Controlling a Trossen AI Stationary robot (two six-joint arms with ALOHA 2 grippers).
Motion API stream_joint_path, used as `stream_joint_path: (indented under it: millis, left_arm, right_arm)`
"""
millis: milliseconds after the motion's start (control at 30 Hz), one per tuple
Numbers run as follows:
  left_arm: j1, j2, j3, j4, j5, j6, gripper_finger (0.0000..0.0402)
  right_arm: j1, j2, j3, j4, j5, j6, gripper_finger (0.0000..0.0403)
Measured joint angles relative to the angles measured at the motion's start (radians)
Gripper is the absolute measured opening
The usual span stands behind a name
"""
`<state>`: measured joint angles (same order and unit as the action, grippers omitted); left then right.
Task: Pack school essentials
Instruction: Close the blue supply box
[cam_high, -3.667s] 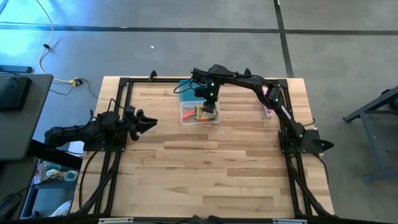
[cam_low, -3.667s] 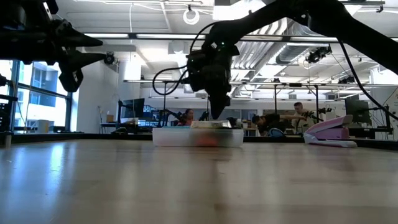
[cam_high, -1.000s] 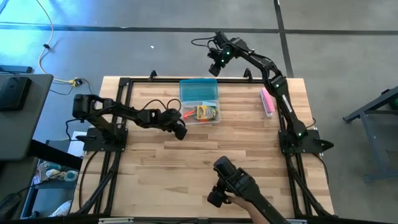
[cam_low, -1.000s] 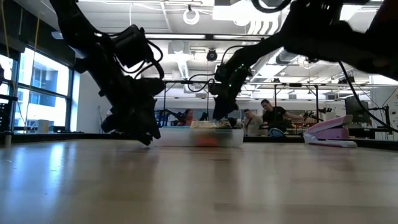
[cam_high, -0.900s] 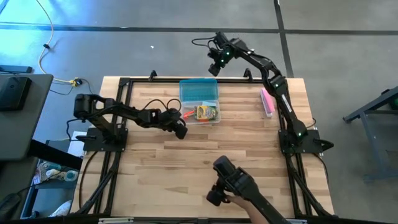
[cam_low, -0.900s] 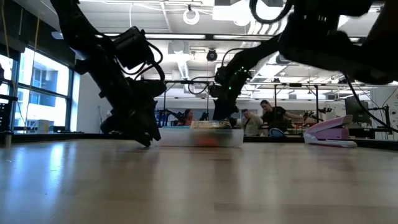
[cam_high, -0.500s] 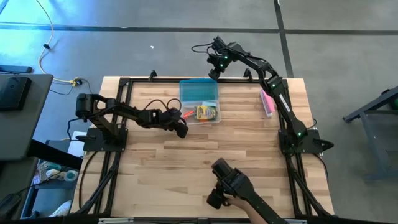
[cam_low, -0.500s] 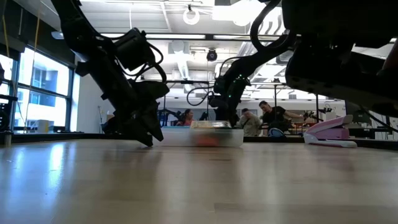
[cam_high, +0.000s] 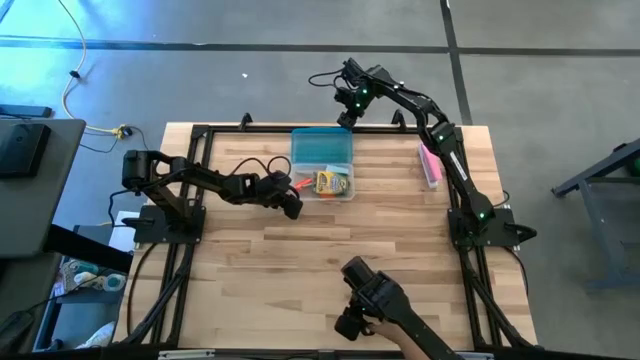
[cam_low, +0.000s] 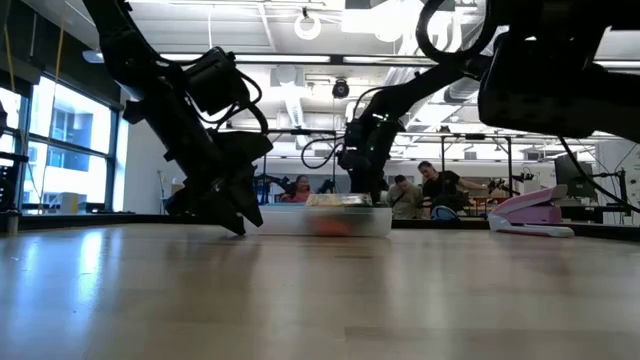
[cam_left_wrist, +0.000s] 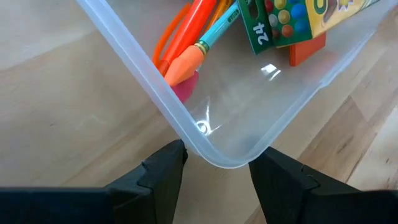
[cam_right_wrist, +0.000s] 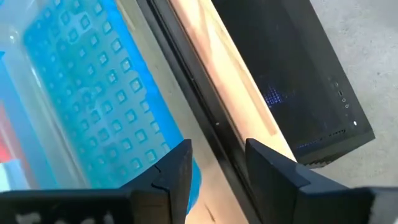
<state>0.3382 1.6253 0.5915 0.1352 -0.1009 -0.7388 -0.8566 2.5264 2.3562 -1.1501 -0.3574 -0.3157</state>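
A pale wooden plank table (cam_high: 330, 250) stands on grey floor, an open workshop behind. The clear plastic box (cam_high: 322, 170) holds the crayon pack (cam_high: 334, 181) and orange-red pen (cam_left_wrist: 186, 37). Left hand (cam_high: 290, 208), spread empty, straddles the box's corner. Right hand (cam_high: 347, 115), parted, holds nothing beyond the box's far edge.

Pink bar-shaped item (cam_high: 431, 166) near the table's (cam_high: 380, 260) right edge
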Motion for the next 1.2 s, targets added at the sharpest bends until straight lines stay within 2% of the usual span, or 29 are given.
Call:
stream_joint_path:
  millis: [633, 933, 1200]
  left_arm:
    - [0.000, 0.001, -0.002, 0.026, 0.000, -0.020, 0.0170]
    - [0.000, 0.001, -0.002, 0.027, -0.004, -0.098, 0.0170]
    - [0.001, 0.001, -0.002, 0.029, -0.020, -0.101, 0.0170]
  right_arm:
    - [0.010, -0.023, 0.000, -0.068, -0.047, 0.000, 0.0138]
    - [0.021, -0.072, 0.000, -0.123, -0.054, -0.016, 0.0138]
    - [0.044, -0.126, 0.000, -0.151, -0.063, -0.016, 0.0138]
